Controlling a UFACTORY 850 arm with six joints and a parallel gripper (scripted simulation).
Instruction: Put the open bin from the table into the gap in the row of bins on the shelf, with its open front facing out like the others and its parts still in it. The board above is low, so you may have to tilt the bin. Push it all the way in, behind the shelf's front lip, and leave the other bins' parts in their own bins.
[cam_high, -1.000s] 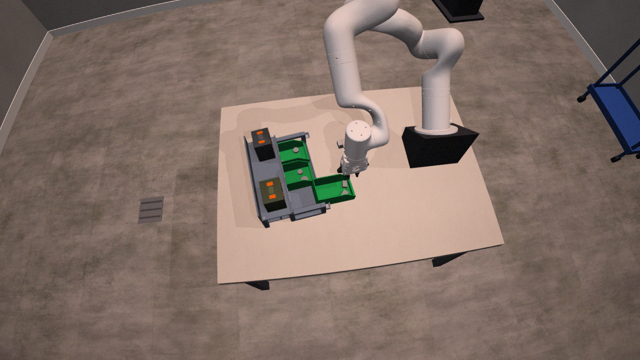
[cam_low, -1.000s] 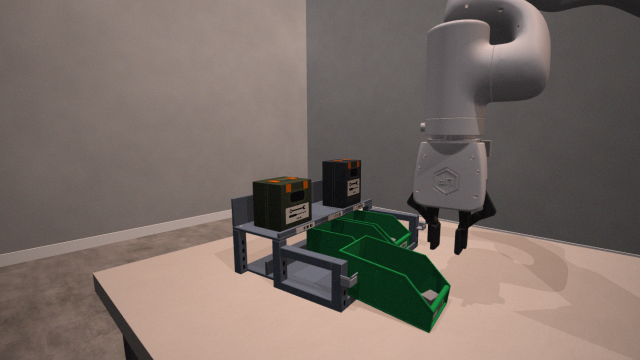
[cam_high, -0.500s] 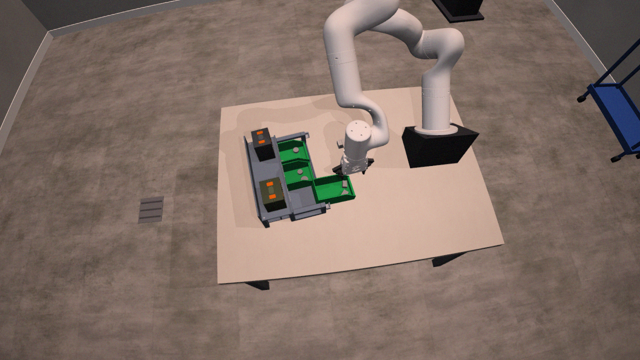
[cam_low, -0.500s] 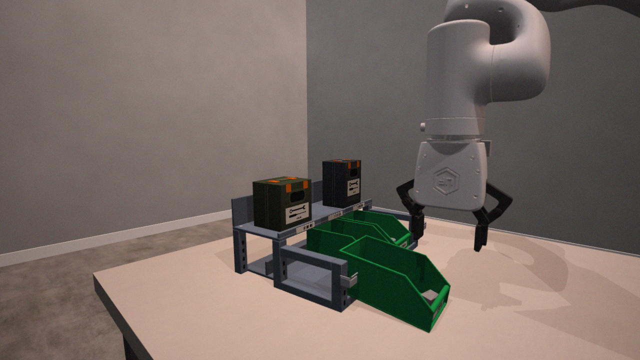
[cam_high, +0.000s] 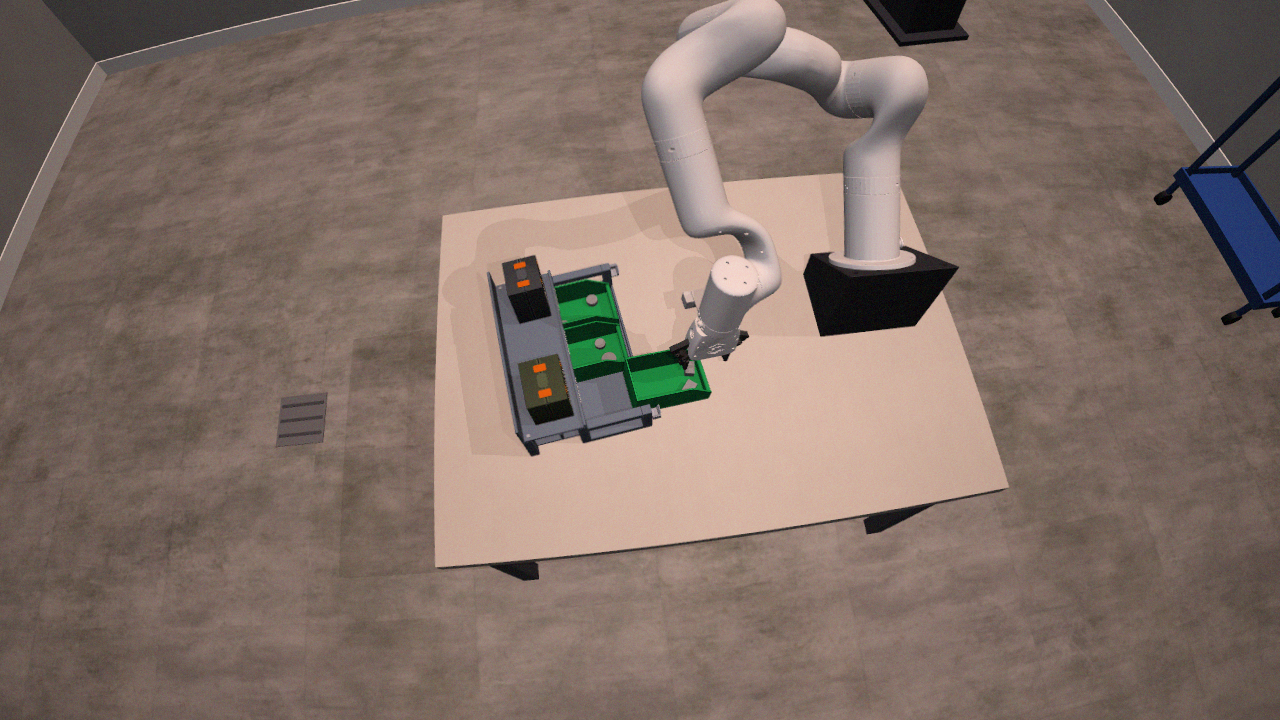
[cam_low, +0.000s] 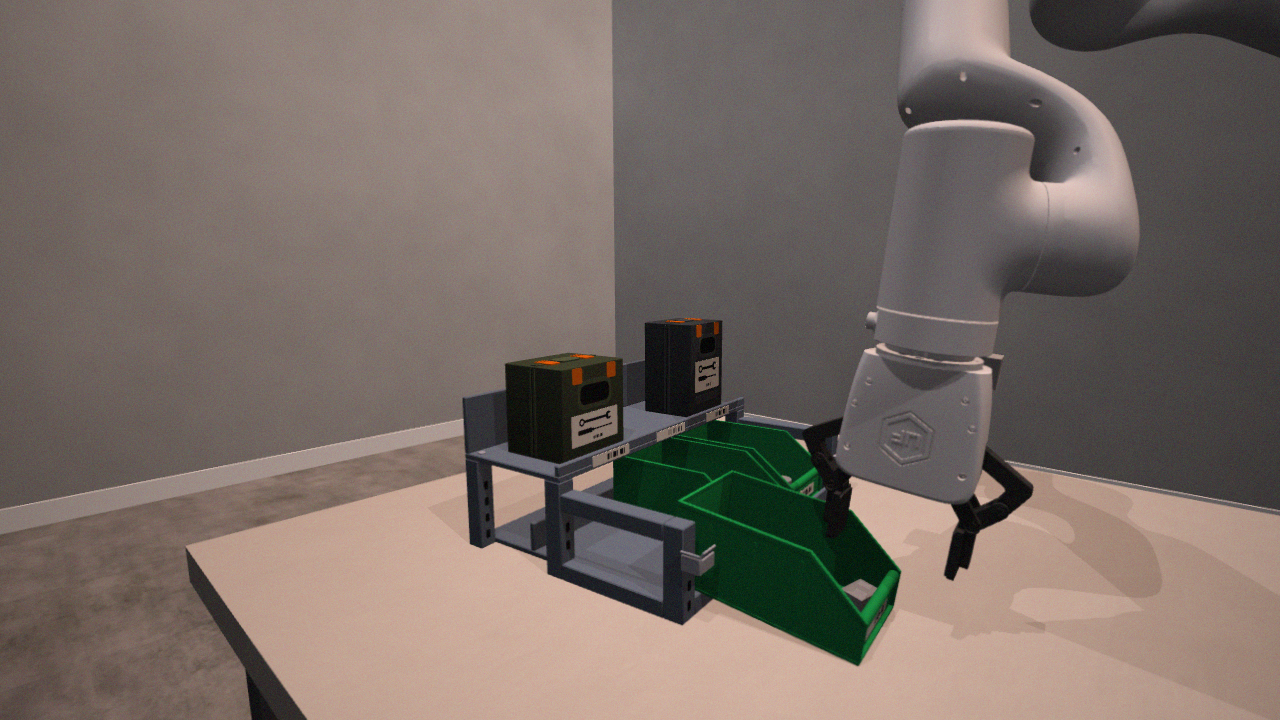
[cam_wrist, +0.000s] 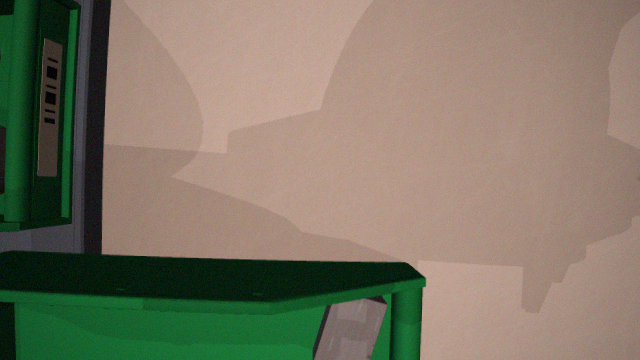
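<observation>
The open green bin (cam_high: 657, 380) (cam_low: 778, 573) (cam_wrist: 150, 325) lies on the table, its back end at the mouth of the gap (cam_high: 608, 394) in the grey shelf (cam_high: 537, 344) (cam_low: 626, 438) and its open front facing away from the shelf. A grey part (cam_high: 691, 385) (cam_low: 861, 592) (cam_wrist: 350, 325) lies at its front. My gripper (cam_high: 702, 358) (cam_low: 895, 548) is open and empty. It straddles the bin's front edge near the corner, one finger inside and one outside. Two more green bins (cam_high: 586, 300) (cam_high: 595, 344) (cam_low: 760, 443) sit in the shelf with parts in them.
A black box (cam_high: 525, 286) (cam_low: 684, 362) and an olive box (cam_high: 546, 389) (cam_low: 563, 402) stand on the shelf's top board. A small grey piece is part of the arm's wrist. The arm's black base (cam_high: 872, 291) stands at the right.
</observation>
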